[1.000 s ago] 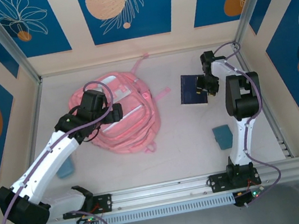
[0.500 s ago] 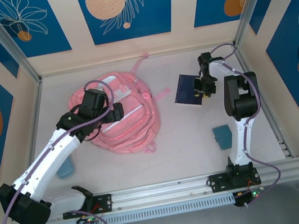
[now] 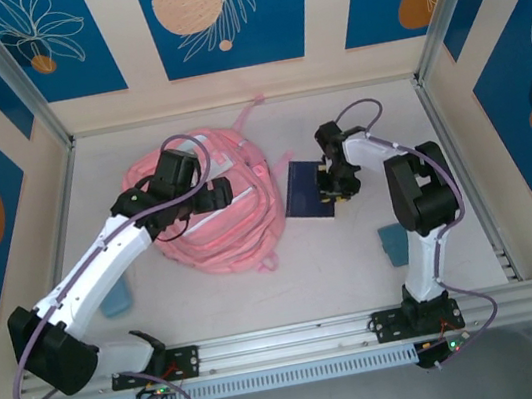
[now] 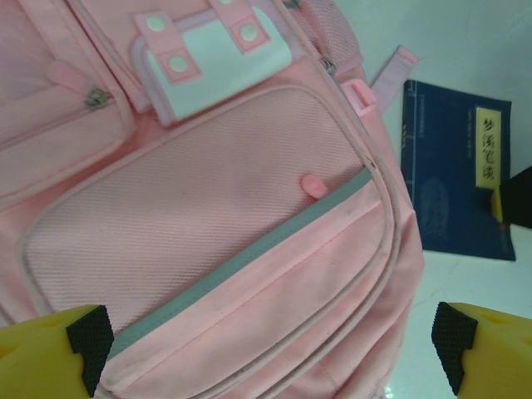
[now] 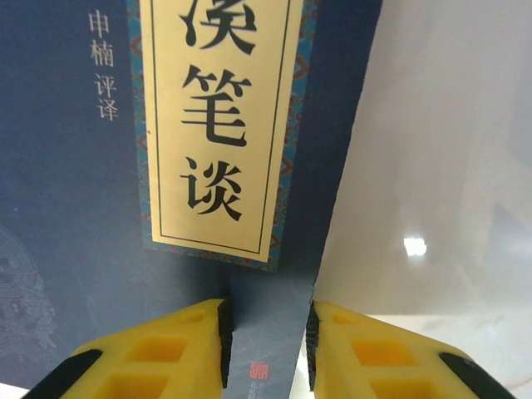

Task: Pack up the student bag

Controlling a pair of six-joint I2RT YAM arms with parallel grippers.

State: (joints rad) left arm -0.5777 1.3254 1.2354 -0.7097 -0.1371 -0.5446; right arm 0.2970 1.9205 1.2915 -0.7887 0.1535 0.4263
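Over the bag (image 3: 230,230), above its front pockets, the left gripper (image 4: 270,345) is held with its jaws spread to full width. Nothing is gripped, and no contact with the fabric can be confirmed. The bag is laid flat on the table (image 3: 358,266), front face upward. It is pink, with a white patch (image 4: 212,58) fastened by snaps on its upper part and a grey-edged zip pocket below that. One strap (image 3: 250,113) extends from the bag toward the far wall.

Just beside the bag, on its right, a dark blue book (image 3: 307,190) is noted, with a yellow title label (image 5: 224,125) bearing Chinese characters. In the left wrist view a narrow strip of table is seen between bag and book, except where a pink strap end (image 4: 397,65) reaches nearly to the book's corner. The right gripper (image 5: 266,337) is partly closed over the book at the edge turned away from the bag, and the cover edge lies unpinched between both yellow fingers (image 5: 158,349). The book rests on the table.

Two further items are recorded on the table. One teal block (image 3: 395,243) lies well to the right of the bag, nearer the arm bases than the book. A second teal block (image 3: 117,302) lies off the bag's near left corner, partly hidden by the left arm.
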